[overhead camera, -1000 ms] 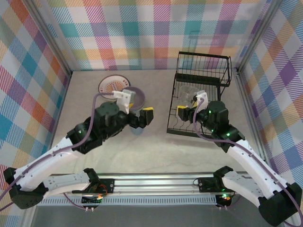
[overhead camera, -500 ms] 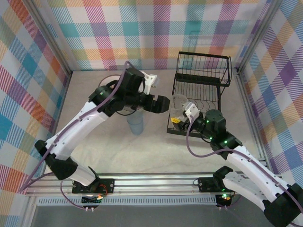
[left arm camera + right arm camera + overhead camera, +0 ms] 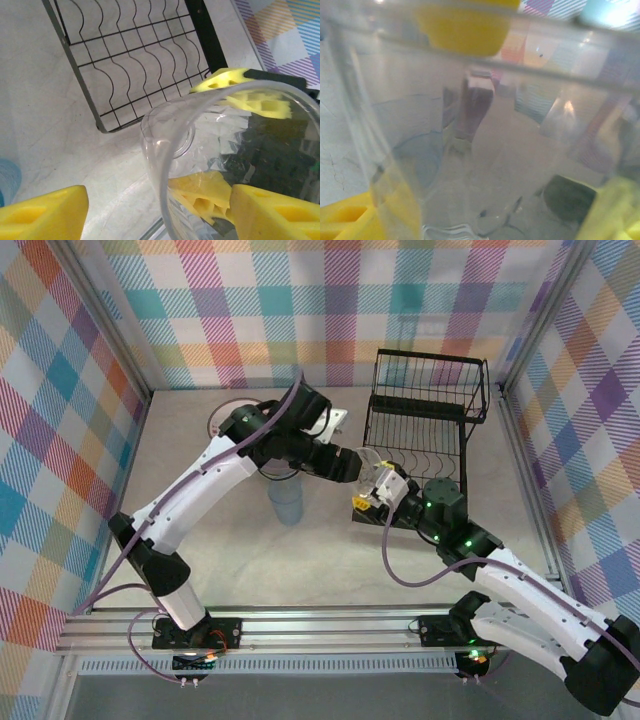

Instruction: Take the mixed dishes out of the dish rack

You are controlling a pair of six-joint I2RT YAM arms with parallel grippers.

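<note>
My right gripper (image 3: 372, 495) is shut on a clear glass tumbler (image 3: 370, 472), held in the air just left of the black wire dish rack (image 3: 425, 410). My left gripper (image 3: 352, 466) has reached across to the glass. In the left wrist view its yellow fingers (image 3: 45, 215) stand apart, and the glass rim (image 3: 165, 130) lies between them without touching the left one. The right gripper's fingertips (image 3: 245, 95) press the glass wall. The glass (image 3: 480, 125) fills the right wrist view between my right gripper's (image 3: 480, 220) fingers.
A bluish tumbler (image 3: 287, 502) stands on the table left of the rack's front corner. The orange sunburst plate (image 3: 220, 422) lies at the back left, mostly hidden under my left arm. The rack's lower tray (image 3: 140, 65) is beside the glass.
The right gripper has brought the glass left, out of the rack. The left arm has swung from the table's left over to the glass, and its jaws have narrowed.
</note>
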